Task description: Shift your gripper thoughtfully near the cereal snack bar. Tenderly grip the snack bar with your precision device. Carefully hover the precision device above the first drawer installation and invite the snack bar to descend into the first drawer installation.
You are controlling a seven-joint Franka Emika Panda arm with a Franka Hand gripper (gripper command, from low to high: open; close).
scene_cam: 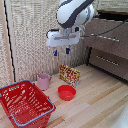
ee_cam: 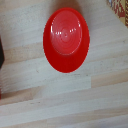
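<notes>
The cereal snack bar (scene_cam: 69, 75), a yellow and red printed packet, stands tilted on the wooden floor just behind the red bowl (scene_cam: 66, 92). My gripper (scene_cam: 61, 51) hangs well above the packet, its two dark blue-tipped fingers apart with nothing between them. The dark brown drawer cabinet (scene_cam: 107, 45) with silver bar handles stands at the exterior view's right, its top drawer pulled out. In the wrist view the red bowl (ee_cam: 66, 40) fills the middle, and only a corner of the snack bar (ee_cam: 120, 7) shows at the edge. One dark fingertip appears at the left edge of that view.
A pink mug (scene_cam: 44, 81) stands beside the snack bar toward the exterior view's left. A red mesh basket (scene_cam: 24, 102) sits at the front left. A pale panelled wall rises behind.
</notes>
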